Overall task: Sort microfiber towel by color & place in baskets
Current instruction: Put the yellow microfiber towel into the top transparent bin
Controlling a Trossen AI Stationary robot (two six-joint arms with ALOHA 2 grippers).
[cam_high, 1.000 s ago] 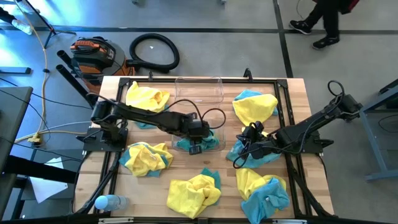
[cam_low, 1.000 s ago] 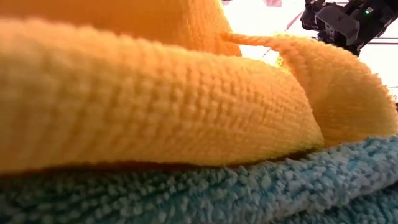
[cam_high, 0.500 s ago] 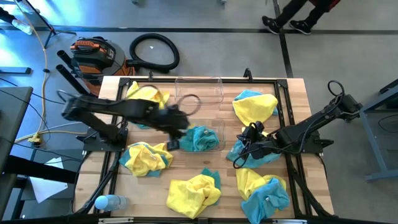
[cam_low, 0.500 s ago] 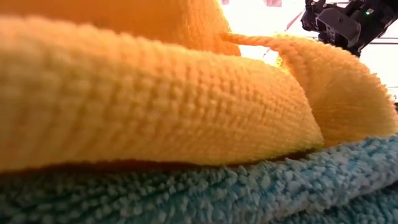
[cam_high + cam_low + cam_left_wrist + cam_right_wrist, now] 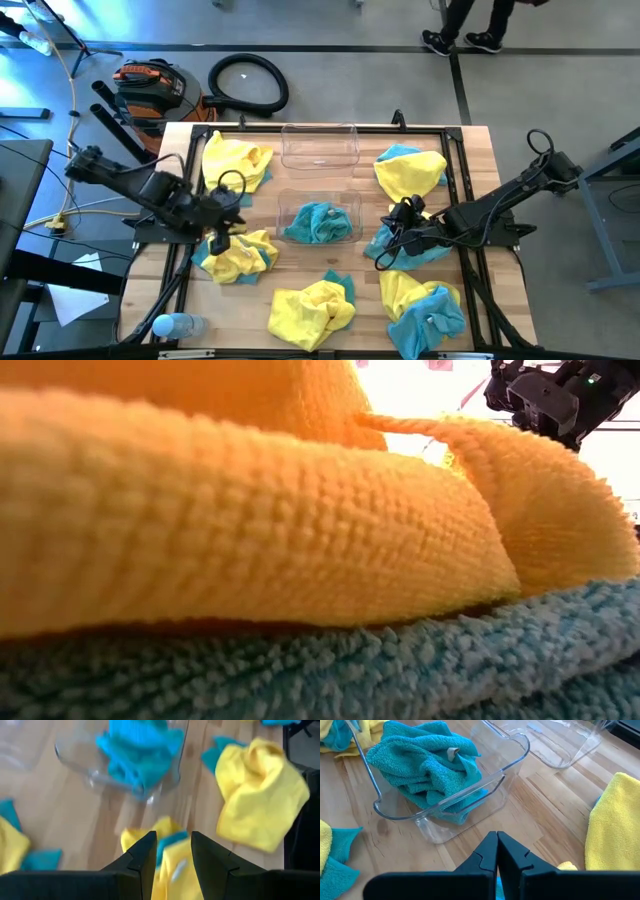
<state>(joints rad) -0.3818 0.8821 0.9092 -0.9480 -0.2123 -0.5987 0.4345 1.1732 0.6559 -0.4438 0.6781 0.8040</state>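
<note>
Two clear baskets stand mid-table: the far basket (image 5: 320,145) holds nothing, and the near basket (image 5: 320,221) (image 5: 445,805) holds a turquoise towel (image 5: 318,220) (image 5: 427,762). Mixed yellow and turquoise towels lie in heaps around them. My left gripper (image 5: 222,236) (image 5: 172,855) is open above the near-left heap (image 5: 237,256) (image 5: 172,870), left of the near basket. My right gripper (image 5: 396,232) (image 5: 497,852) is shut, low over a turquoise towel (image 5: 405,250) right of the near basket. My right gripper lies shut over the turquoise towel (image 5: 380,248) on the table's right half, fingers pointing toward the near basket. Whether it touches the cloth I cannot tell.
More heaps lie at far left (image 5: 236,158), far right (image 5: 410,172), near middle (image 5: 312,310) and near right (image 5: 425,306). A yellow towel (image 5: 250,530) on a turquoise one (image 5: 320,670) fills the low view. A water bottle (image 5: 178,325) lies at the near-left corner. A person walks beyond the table.
My left gripper has let go of the turquoise towel in the near basket, where the towel stays. It has risen out of the basket and pulled back toward the table's left edge, ending over the near-left heap.
</note>
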